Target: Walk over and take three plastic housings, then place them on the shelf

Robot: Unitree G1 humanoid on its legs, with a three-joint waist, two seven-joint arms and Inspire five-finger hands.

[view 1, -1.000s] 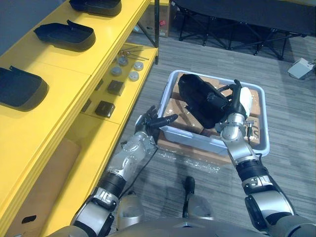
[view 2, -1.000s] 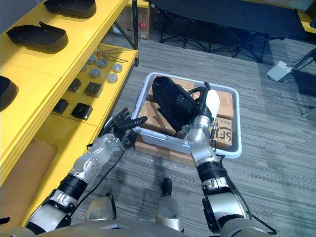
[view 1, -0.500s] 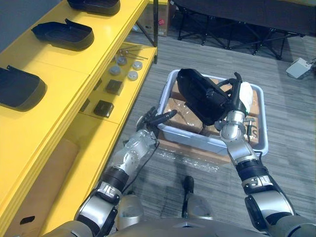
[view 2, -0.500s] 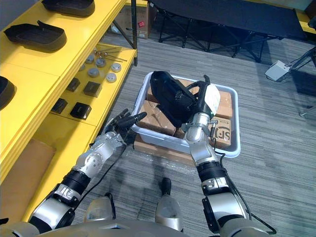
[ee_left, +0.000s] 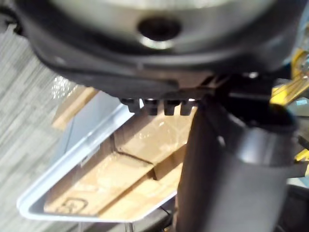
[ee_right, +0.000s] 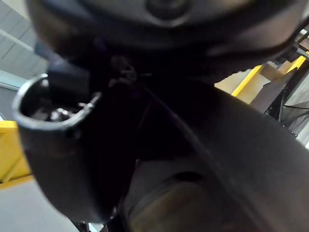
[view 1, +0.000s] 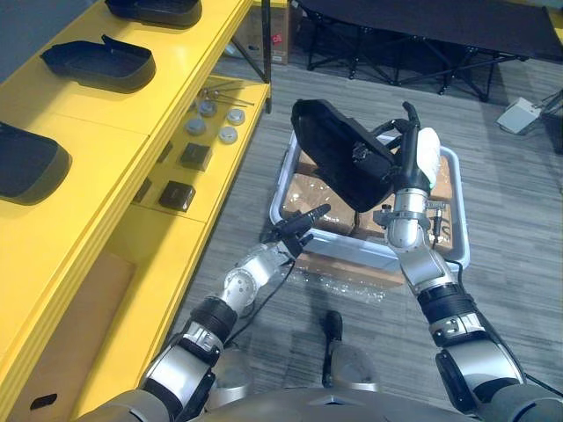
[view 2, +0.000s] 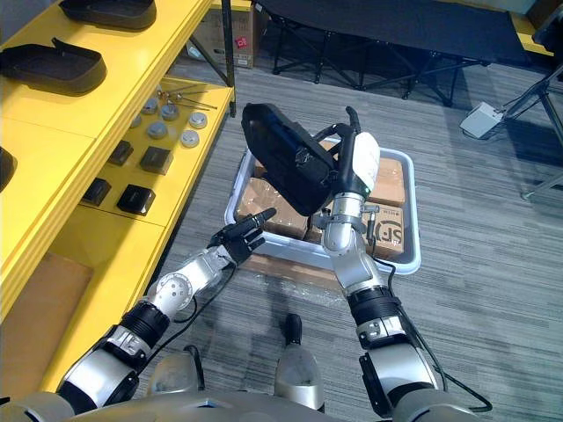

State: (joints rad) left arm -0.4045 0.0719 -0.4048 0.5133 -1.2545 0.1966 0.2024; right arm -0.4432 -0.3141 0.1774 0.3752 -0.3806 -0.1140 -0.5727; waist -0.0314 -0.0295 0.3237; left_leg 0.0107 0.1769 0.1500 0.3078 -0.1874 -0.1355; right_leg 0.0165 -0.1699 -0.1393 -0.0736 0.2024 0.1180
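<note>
While the left hand [view 1: 290, 236] keeps its fingers straight, the right hand [view 1: 409, 176] clasps the housing [view 1: 339, 158], now lifted above the tray [view 1: 387, 255]

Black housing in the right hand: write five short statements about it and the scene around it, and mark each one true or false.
1. The right hand holds a black housing up above the tray. True.
2. The left hand grips a second part. False: its fingers are straight and hold nothing, near the tray's corner.
3. The tray holds cardboard boxes. True.
4. The top of the yellow shelf is bare. False: other housings lie on it.
5. Small round metal parts lie on the shelf's lower level. True.
</note>
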